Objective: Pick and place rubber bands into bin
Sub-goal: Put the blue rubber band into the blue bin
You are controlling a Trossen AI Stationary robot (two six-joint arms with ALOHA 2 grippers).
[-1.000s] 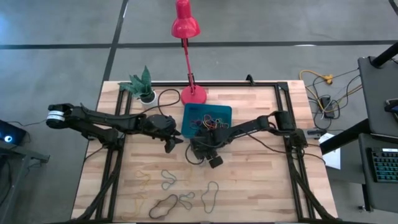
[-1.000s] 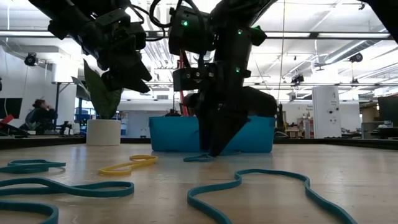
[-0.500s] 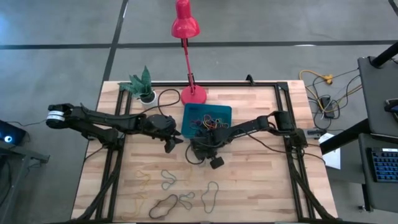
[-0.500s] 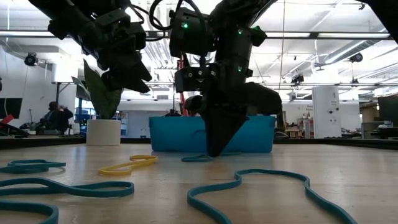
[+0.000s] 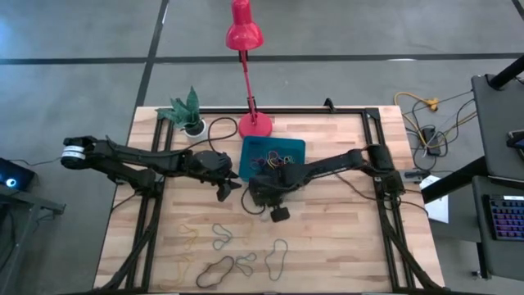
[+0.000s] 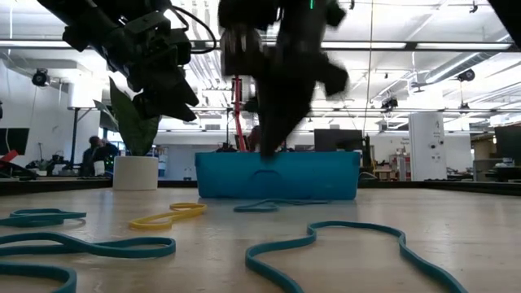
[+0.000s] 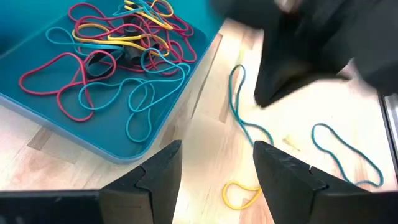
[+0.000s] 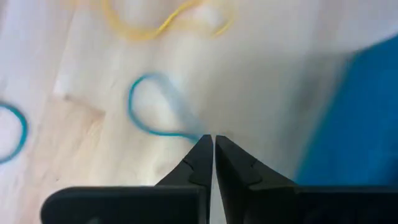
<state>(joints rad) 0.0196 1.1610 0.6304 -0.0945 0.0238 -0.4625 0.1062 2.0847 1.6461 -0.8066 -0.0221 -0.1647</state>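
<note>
Loose bands [image 5: 237, 258] in teal, yellow and dark tones lie on the table's [image 5: 344, 254] near half. Mid-table, the right gripper [image 8: 208, 142], fingers pressed together, hovers empty above a teal band [image 8: 152, 112] whose loop lies on the wood just in front of the bin [image 5: 295, 147]. Beside it the left gripper [image 7: 214, 165] hovers with fingers spread, empty, at the bin's left front corner; the bin holds many tangled bands [image 7: 121, 56].

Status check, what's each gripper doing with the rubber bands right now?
Right gripper shut and empty above teal rubber band, beside bin. Left gripper open, waiting by bin. Nothing in the way.
</note>
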